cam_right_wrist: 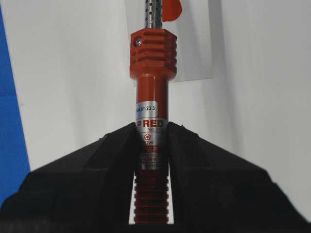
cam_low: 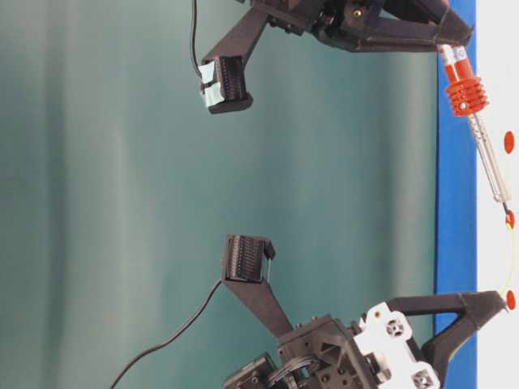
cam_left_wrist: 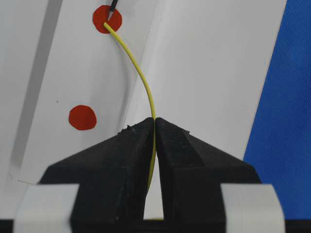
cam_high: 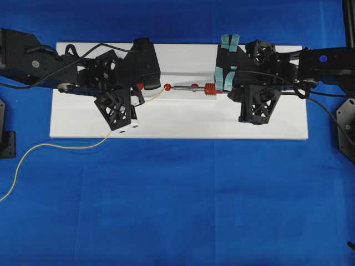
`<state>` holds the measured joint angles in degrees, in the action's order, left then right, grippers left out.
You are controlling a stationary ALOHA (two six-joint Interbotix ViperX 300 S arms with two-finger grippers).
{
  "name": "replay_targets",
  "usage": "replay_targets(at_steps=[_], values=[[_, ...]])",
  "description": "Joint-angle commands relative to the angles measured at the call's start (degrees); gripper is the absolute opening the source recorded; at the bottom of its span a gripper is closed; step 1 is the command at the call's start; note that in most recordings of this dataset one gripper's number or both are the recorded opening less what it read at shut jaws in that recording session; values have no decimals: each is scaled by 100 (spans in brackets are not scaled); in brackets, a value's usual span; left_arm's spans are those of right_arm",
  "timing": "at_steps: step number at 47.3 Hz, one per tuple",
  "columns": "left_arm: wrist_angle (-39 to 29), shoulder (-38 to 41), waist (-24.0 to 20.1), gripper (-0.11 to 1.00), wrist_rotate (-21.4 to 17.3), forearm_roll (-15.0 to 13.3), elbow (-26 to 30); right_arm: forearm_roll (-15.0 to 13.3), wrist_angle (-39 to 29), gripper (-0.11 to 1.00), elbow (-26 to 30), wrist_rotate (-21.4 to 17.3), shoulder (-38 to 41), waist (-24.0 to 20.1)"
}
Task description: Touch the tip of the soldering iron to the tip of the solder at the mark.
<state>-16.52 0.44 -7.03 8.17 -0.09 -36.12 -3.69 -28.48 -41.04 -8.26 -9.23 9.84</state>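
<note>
My left gripper [cam_left_wrist: 155, 121] is shut on the solder [cam_left_wrist: 142, 80], a thin yellow wire that curves up to a red mark [cam_left_wrist: 100, 20]. The dark tip of the soldering iron [cam_left_wrist: 113, 7] meets the wire's end on that mark. My right gripper [cam_right_wrist: 151, 127] is shut on the silver and red body of the soldering iron [cam_right_wrist: 152, 73], below its orange-red collar. From overhead, the soldering iron [cam_high: 191, 87] lies between the left gripper [cam_high: 142, 87] and the right gripper [cam_high: 224, 84], pointing at the mark [cam_high: 167, 87]. The table-level view shows the iron's shaft [cam_low: 491, 166] slanting down to the mark [cam_low: 510, 219].
A white board [cam_high: 177, 119] on blue cloth [cam_high: 183, 205] carries two more red dots [cam_high: 140, 86] [cam_high: 194, 86]. The loose solder [cam_high: 66, 146] trails off the board to the left front. Black cables [cam_high: 327, 108] run at the right. Black brackets [cam_high: 6, 136] stand at both sides.
</note>
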Motion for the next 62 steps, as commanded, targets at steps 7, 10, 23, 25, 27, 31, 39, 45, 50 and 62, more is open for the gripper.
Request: replay_targets(at_steps=[7, 10, 23, 25, 27, 31, 39, 45, 50, 62], values=[[9, -70, -9, 2, 0, 9, 105, -9, 35, 7, 97, -9, -53, 0], [18, -70, -9, 2, 0, 9, 105, -9, 35, 7, 105, -9, -53, 0], [18, -70, -9, 2, 0, 9, 114, -9, 35, 7, 105, -9, -44, 0], [18, -70, -9, 2, 0, 9, 114, -18, 35, 7, 97, -9, -44, 0], [18, -70, -9, 2, 0, 9, 114, -9, 35, 6, 97, -9, -53, 0], [18, -70, -9, 2, -9, 9, 114, -9, 35, 7, 97, -9, -53, 0], [0, -237, -9, 2, -18, 9, 53, -9, 26, 7, 97, -9, -53, 0], [-44, -598, -9, 2, -18, 9, -123, -9, 26, 6, 97, -9, -53, 0], [-44, -888, -9, 2, -9, 9, -308, -9, 35, 7, 97, -9, -44, 0], [26, -1020, -9, 2, 53, 9, -439, -9, 35, 7, 97, -9, -53, 0]])
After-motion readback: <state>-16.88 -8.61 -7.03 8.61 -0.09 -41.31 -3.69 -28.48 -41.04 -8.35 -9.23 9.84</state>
